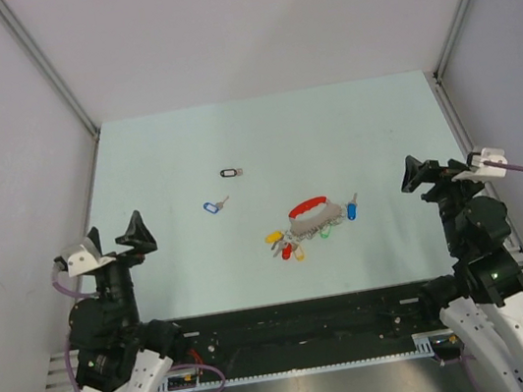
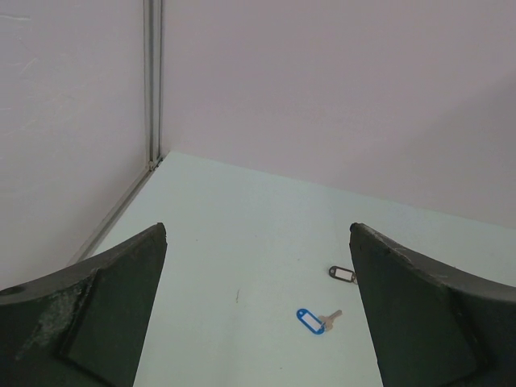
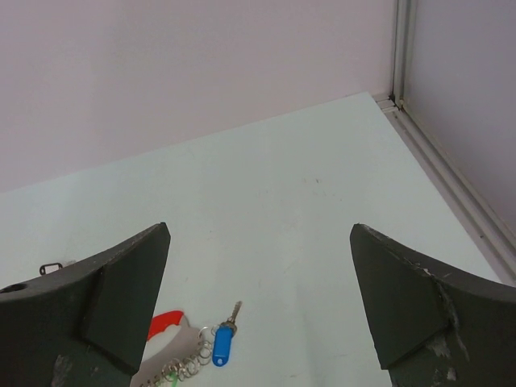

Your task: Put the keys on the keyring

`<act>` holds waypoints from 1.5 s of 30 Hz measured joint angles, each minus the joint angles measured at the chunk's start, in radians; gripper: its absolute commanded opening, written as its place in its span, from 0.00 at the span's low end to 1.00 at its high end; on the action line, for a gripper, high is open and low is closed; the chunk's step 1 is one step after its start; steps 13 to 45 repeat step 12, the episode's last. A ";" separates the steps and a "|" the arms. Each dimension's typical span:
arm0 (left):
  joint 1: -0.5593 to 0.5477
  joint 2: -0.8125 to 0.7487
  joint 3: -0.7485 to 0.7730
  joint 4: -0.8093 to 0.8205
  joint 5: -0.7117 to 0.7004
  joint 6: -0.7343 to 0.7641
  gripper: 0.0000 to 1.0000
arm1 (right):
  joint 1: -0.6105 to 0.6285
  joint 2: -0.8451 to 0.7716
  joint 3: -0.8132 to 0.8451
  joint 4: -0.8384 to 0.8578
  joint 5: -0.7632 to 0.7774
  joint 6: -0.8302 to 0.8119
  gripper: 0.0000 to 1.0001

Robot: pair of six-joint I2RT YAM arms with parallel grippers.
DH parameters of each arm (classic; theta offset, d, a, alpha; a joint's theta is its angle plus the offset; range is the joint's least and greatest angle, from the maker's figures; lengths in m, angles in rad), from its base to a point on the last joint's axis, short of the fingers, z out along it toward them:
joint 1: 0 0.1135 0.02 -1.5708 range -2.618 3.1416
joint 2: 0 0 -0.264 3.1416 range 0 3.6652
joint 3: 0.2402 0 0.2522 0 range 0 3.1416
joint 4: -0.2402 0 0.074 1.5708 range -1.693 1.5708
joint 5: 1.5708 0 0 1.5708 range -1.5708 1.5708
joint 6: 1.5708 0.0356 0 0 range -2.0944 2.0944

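The keyring [image 1: 310, 218] lies right of the table's middle: a red curved band [image 1: 306, 206], a chain and keys with yellow, red and green tags, plus a blue-tagged key [image 1: 351, 210] at its right end. In the right wrist view that blue-tagged key [image 3: 222, 343] sits on the chain beside the red band [image 3: 165, 325]. A loose blue-tagged key [image 1: 212, 207] [image 2: 313, 320] and a black-tagged key [image 1: 230, 172] [image 2: 342, 274] lie left of it. My left gripper [image 1: 116, 241] [image 2: 258, 232] is open and empty at the near left. My right gripper [image 1: 434, 174] [image 3: 260, 230] is open and empty at the near right.
Grey walls with metal corner posts [image 1: 47, 66] enclose the pale green table [image 1: 261, 126] on three sides. The black mounting rail [image 1: 291, 321] with both arm bases runs along the near edge.
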 measured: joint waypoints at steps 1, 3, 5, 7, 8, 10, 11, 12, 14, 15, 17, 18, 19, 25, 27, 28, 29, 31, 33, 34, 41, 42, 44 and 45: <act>0.003 0.000 -0.002 0.001 -0.002 0.000 1.00 | 0.000 0.010 0.000 -0.001 -0.001 0.000 1.00; 0.009 0.000 -0.006 0.002 -0.004 0.000 1.00 | 0.000 0.028 0.000 0.000 -0.006 0.000 1.00; 0.016 0.000 -0.011 0.003 -0.005 0.000 1.00 | 0.000 0.038 0.000 0.000 -0.011 0.000 1.00; 0.023 0.000 -0.016 0.006 -0.006 0.000 1.00 | 0.000 0.040 0.000 0.000 -0.016 0.000 1.00; 0.027 0.000 -0.018 0.010 -0.006 0.000 1.00 | 0.000 0.040 0.000 0.000 -0.018 0.000 1.00; 0.036 0.000 -0.025 0.019 -0.005 0.000 1.00 | 0.000 0.040 0.000 -0.001 -0.020 0.000 1.00; 0.040 0.000 -0.029 0.024 -0.004 0.000 1.00 | 0.000 0.040 0.000 -0.003 -0.022 0.000 1.00; 0.043 0.002 -0.032 0.027 -0.002 0.000 1.00 | 0.000 0.039 0.000 -0.005 -0.022 0.000 1.00; 0.043 0.002 -0.032 0.027 -0.002 0.000 1.00 | 0.000 0.039 0.000 -0.005 -0.022 0.000 1.00; 0.043 0.002 -0.032 0.027 -0.002 0.000 1.00 | 0.000 0.039 0.000 -0.005 -0.022 0.000 1.00; 0.043 0.002 -0.032 0.027 -0.002 0.000 1.00 | 0.000 0.039 0.000 -0.005 -0.022 0.000 1.00; 0.043 0.002 -0.032 0.027 -0.002 0.000 1.00 | 0.000 0.039 0.000 -0.005 -0.022 0.000 1.00; 0.043 0.002 -0.032 0.027 -0.002 0.000 1.00 | 0.000 0.039 0.000 -0.005 -0.022 0.000 1.00; 0.043 0.002 -0.032 0.027 -0.002 0.000 1.00 | 0.000 0.039 0.000 -0.005 -0.022 0.000 1.00; 0.043 0.002 -0.032 0.027 -0.002 0.000 1.00 | 0.000 0.039 0.000 -0.005 -0.022 0.000 1.00; 0.043 0.002 -0.032 0.027 -0.002 0.000 1.00 | 0.000 0.039 0.000 -0.005 -0.022 0.000 1.00; 0.043 0.002 -0.032 0.027 -0.002 0.000 1.00 | 0.000 0.039 0.000 -0.005 -0.022 0.000 1.00; 0.043 0.002 -0.032 0.027 -0.002 0.000 1.00 | 0.000 0.039 0.000 -0.005 -0.022 0.000 1.00; 0.043 0.002 -0.032 0.027 -0.002 0.000 1.00 | 0.000 0.039 0.000 -0.005 -0.022 0.000 1.00; 0.043 0.002 -0.032 0.027 -0.002 0.000 1.00 | 0.000 0.039 0.000 -0.005 -0.022 0.000 1.00; 0.043 0.002 -0.032 0.027 -0.002 0.000 1.00 | 0.000 0.039 0.000 -0.005 -0.022 0.000 1.00; 0.043 0.002 -0.032 0.027 -0.002 0.000 1.00 | 0.000 0.039 0.000 -0.005 -0.022 0.000 1.00; 0.043 0.002 -0.032 0.027 -0.002 0.000 1.00 | 0.000 0.039 0.000 -0.005 -0.022 0.000 1.00; 0.043 0.002 -0.032 0.027 -0.002 0.000 1.00 | 0.000 0.039 0.000 -0.005 -0.022 0.000 1.00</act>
